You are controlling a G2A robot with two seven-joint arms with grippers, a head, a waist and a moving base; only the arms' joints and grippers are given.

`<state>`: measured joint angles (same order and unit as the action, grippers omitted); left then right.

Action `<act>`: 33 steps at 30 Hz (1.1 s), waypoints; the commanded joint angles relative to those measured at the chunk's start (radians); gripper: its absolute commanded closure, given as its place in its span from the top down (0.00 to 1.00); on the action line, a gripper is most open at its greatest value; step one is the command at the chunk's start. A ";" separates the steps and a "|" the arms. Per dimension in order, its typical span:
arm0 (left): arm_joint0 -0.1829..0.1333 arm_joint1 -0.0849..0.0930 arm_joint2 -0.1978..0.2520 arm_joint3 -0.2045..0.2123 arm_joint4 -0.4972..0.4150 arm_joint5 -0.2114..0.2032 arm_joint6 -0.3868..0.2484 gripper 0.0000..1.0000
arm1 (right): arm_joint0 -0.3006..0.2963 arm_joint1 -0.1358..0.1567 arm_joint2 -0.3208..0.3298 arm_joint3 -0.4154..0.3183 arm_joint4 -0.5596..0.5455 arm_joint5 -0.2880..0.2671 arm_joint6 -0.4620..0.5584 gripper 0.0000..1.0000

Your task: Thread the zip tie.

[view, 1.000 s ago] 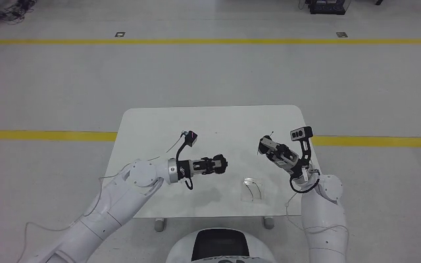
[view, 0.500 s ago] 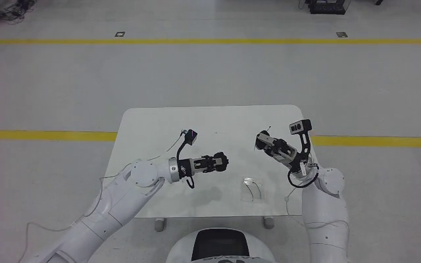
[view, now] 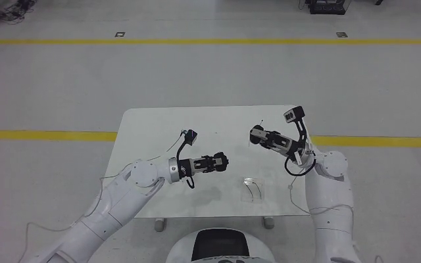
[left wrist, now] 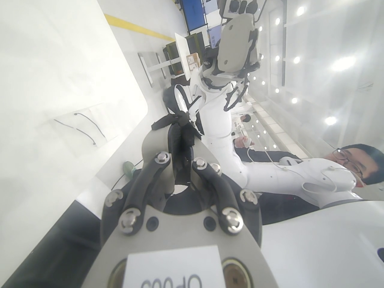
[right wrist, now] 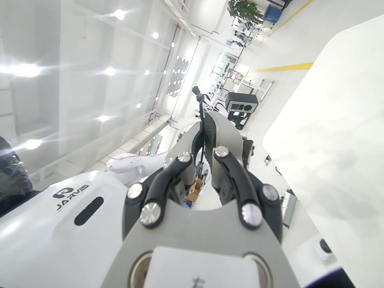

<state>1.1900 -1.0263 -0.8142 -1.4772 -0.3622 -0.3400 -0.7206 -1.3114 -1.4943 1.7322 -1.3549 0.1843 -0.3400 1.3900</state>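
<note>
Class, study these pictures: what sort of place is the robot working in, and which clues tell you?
Probably a robotics lab or workshop hall: yellow floor lines, rows of ceiling lights, and a white work table.

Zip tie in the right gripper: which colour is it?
The zip tie is black, clearest in the right wrist view.

the right gripper (right wrist: 206,122) is pinching the zip tie (right wrist: 200,106), and its pads (right wrist: 211,134) are hiding the strip's lower length; from above the tie is showing as a hairline too thin to read. the left gripper (left wrist: 180,125) is clamping a black piece (left wrist: 160,124) that its fingers (left wrist: 156,148) are mostly covering, so what it is cannot be told.
</note>
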 commanded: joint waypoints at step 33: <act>-0.056 0.015 -0.024 0.019 -0.363 0.470 -0.397 0.00 | -0.031 0.150 -0.155 -0.210 -0.057 0.000 0.000 0.00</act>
<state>1.1383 -1.0126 -0.8397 -1.4628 -0.7232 0.0978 -1.1081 -1.3400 -1.3456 1.5817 -1.5535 0.1298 -0.3400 1.3900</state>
